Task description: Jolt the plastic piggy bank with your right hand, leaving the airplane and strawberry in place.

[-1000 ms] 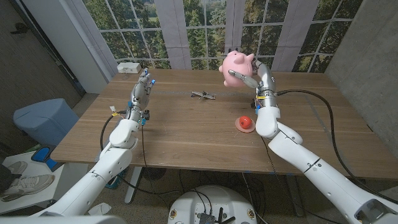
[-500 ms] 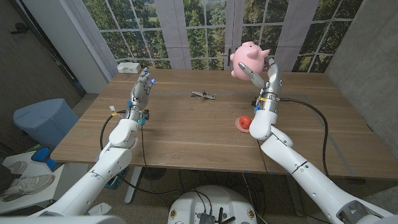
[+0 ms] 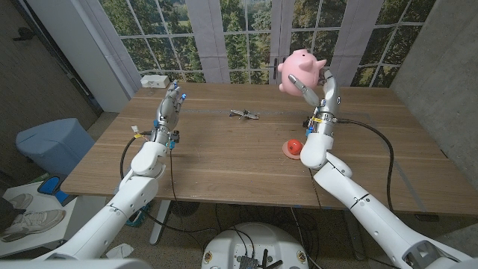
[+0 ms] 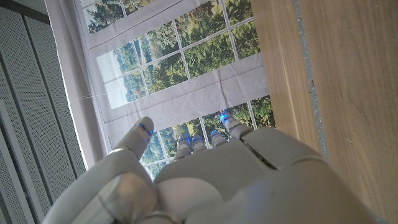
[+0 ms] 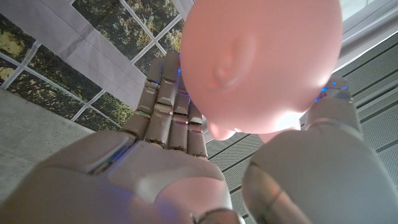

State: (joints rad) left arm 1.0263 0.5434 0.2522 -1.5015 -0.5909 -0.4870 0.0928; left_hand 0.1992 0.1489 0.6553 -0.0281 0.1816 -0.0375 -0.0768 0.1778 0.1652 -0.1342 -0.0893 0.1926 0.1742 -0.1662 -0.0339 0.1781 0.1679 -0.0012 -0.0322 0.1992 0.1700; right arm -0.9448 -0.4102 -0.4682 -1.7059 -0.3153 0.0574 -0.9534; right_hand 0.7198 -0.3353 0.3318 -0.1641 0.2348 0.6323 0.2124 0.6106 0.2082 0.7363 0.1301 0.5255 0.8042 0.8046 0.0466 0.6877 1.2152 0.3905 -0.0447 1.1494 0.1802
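Note:
My right hand [image 3: 317,91] grips the pink plastic piggy bank [image 3: 301,70] and holds it high above the table's far right part. In the right wrist view the piggy bank [image 5: 264,65] sits between my fingers [image 5: 168,106] and thumb. The red strawberry [image 3: 294,147] lies on the table below, beside my right forearm. The small metal airplane [image 3: 243,114] rests at the far middle of the table. My left hand [image 3: 169,107] points forward, about level, at the far left with its fingers apart, holding nothing; the left wrist view shows its back [image 4: 205,180].
A white box [image 3: 156,81] sits at the table's far left corner. A black cable [image 3: 381,142] trails across the right side of the wooden table [image 3: 224,161]. A blue bin [image 3: 51,143] stands on the floor to the left.
My right hand has lifted the piggy bank higher and to the right over the last second, with little further motion in the last half second. The airplane, strawberry and left hand have stayed put.

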